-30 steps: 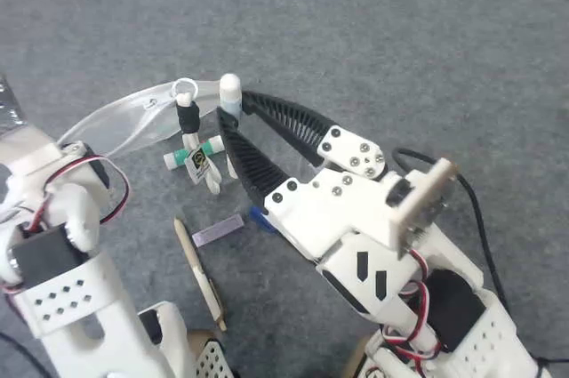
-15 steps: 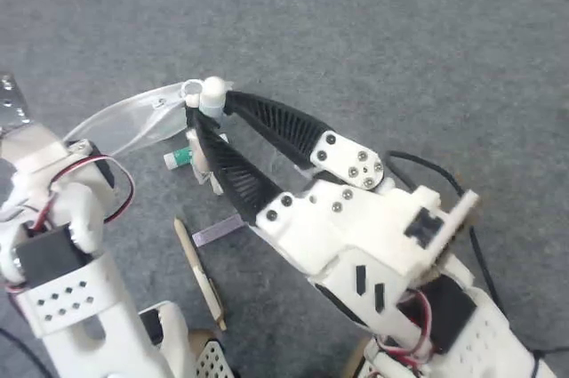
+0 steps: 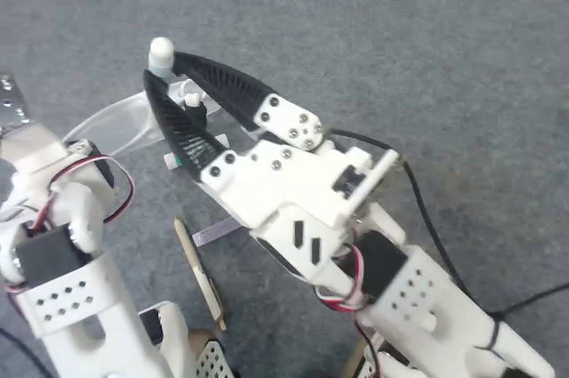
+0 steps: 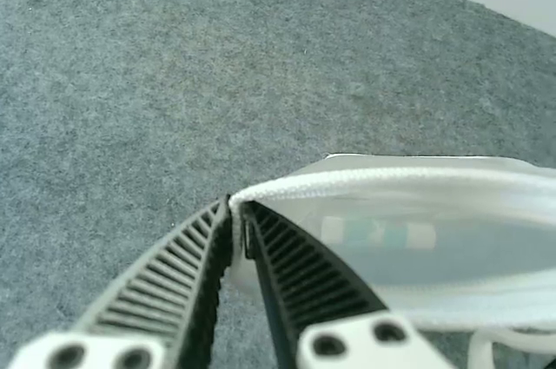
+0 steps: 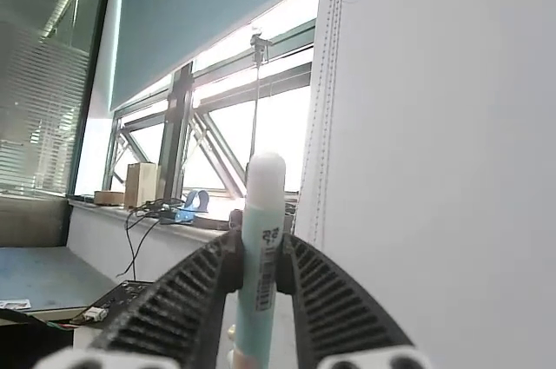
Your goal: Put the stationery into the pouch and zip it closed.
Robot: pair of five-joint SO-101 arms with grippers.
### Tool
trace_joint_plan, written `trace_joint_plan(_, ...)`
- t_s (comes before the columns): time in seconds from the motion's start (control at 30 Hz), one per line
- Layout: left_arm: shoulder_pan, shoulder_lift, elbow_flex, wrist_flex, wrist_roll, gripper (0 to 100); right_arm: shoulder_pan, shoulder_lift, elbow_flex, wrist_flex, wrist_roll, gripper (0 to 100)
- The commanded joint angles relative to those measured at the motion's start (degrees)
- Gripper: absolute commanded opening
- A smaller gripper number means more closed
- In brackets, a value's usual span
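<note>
My right gripper [image 3: 161, 69] is shut on a pale blue tube with a white cap [image 3: 160, 51], held upright above the table and over the clear pouch [image 3: 120, 120]. The right wrist view shows the same tube [image 5: 262, 239] clamped between the black fingers [image 5: 204, 286]. My left gripper [image 4: 236, 213] is shut on the pouch's white zipper edge [image 4: 365, 180]. A green and white marker [image 3: 180, 160] lies by the pouch, partly under the right arm. A wooden stick [image 3: 200, 276] and a small purple piece [image 3: 216, 231] lie nearer the front.
A black clip with a white ring [image 3: 191, 108] sits by the pouch mouth. The left arm's white body [image 3: 53, 245] fills the front left corner. Grey mat [image 3: 444, 76] stretches open at the back and right.
The right gripper has risen and swung left and farther back with the tube, from beside the marker to above the pouch. The left arm has kept still.
</note>
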Motion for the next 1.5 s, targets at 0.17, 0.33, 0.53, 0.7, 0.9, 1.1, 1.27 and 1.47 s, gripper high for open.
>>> trace_joint_plan(0.17, 0.5, 0.5, -1.3, -0.6, 0.9, 1, -0.4, 11.3, 1.9, -16.8, 5.8, 0.6)
trace_joint_plan(0.33, 3.9, 0.5, -1.3, -0.6, 0.9, 1, -1.4, 14.4, 5.2, -24.3, 7.6, 0.6)
trace_joint_plan(0.53, 4.4, 0.5, -1.3, -0.8, 0.9, 1, -3.4, 15.2, 5.3, -24.3, 7.9, 0.6)
trace_joint_plan(0.7, 4.3, 0.5, -1.3, -0.6, 0.9, 1, -3.2, 18.5, 5.1, -24.7, 12.8, 0.6)
trace_joint_plan(0.9, 4.3, 0.4, -0.3, -0.8, 0.8, 1, -1.6, 22.6, 5.0, -24.7, 13.1, 0.6)
trace_joint_plan(1.1, 4.2, 0.4, -0.3, -0.9, 0.8, 1, 0.2, 25.1, 5.0, -24.5, 18.3, 0.6)
trace_joint_plan(1.27, 4.2, 0.4, -0.4, -1.0, 0.8, 1, 0.2, 25.9, 5.5, -24.2, 27.5, 1.2)
trace_joint_plan(1.47, 4.2, 0.4, -0.3, -0.9, 0.6, 1, 0.2, 25.2, 5.5, -18.9, 27.4, 15.6)
